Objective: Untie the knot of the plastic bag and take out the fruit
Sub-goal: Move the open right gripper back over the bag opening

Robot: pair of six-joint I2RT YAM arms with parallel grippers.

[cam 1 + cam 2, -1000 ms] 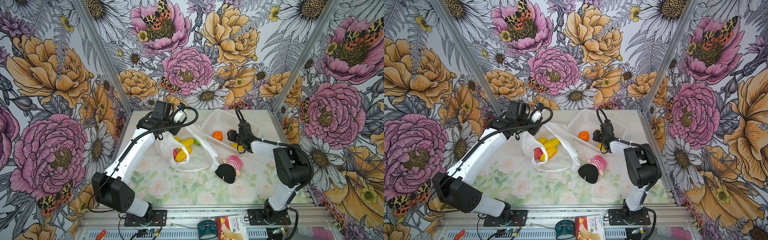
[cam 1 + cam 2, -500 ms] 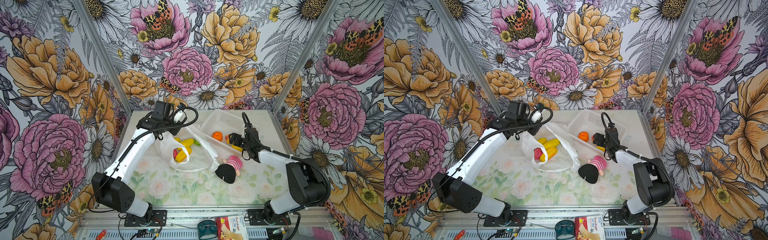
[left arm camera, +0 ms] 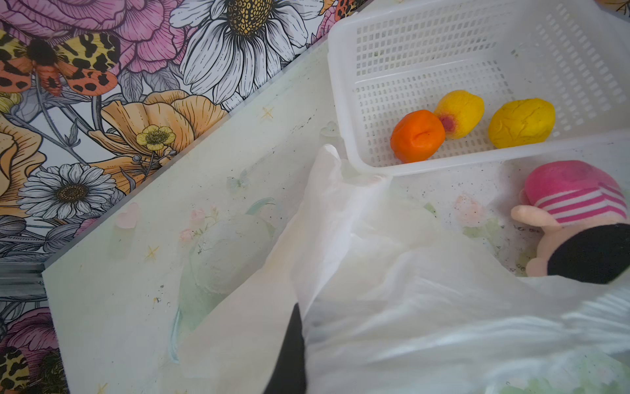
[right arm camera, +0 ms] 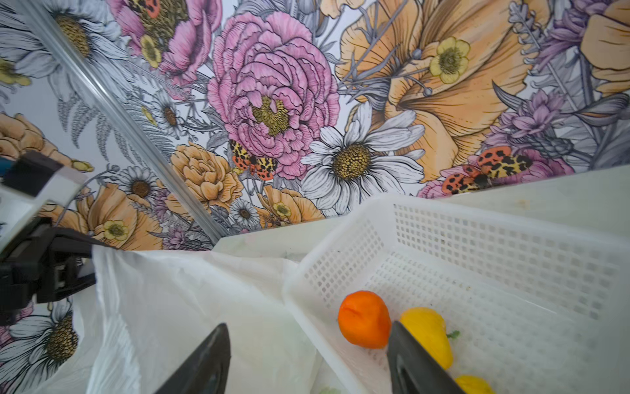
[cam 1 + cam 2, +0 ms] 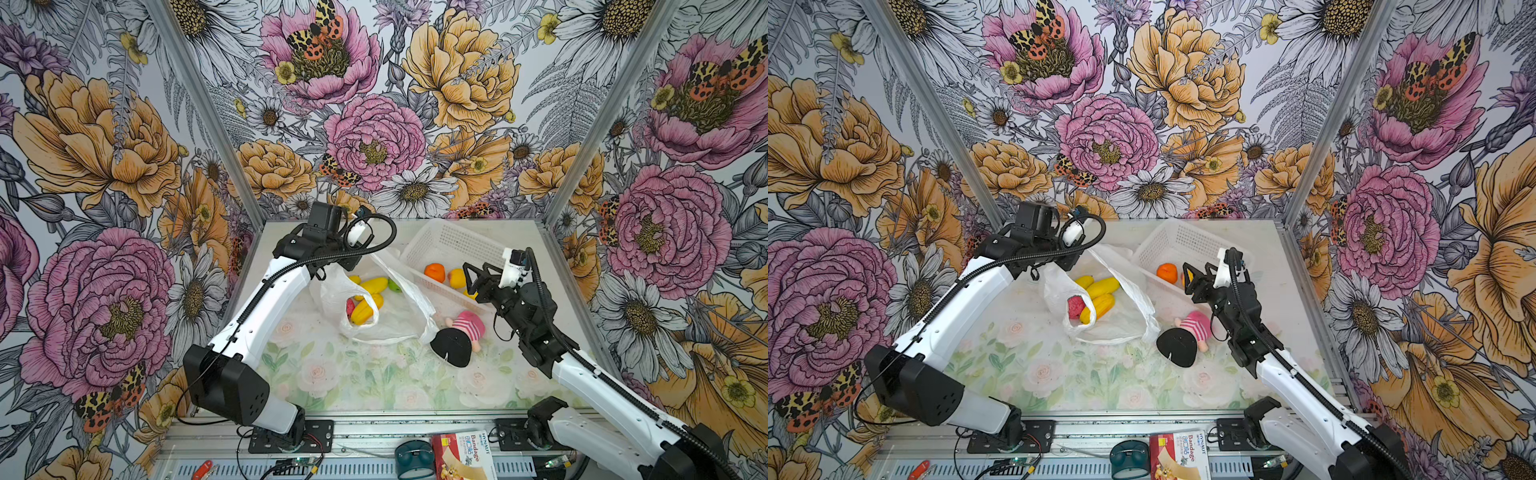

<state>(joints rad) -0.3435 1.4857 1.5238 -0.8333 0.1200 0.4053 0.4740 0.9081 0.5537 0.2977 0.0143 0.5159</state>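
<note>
The plastic bag lies open on the table, and no knot shows. My left gripper is shut on the bag's back edge and holds it up; one black finger shows against the film. Fruit in the bag: three yellow pieces, a red one and a green one. An orange fruit and two yellow ones lie in the white basket. My right gripper hangs open and empty over the basket's front rim.
A pink-striped doll with black hair lies on the table in front of the basket, close to the bag's right edge. The basket stands at the back right near the wall. A bandage box sits on the front rail.
My right gripper has drawn back to the right from among the fruit in the basket, and the yellow fruit beside the orange one now shows uncovered. The left arm and the bag have not moved.
</note>
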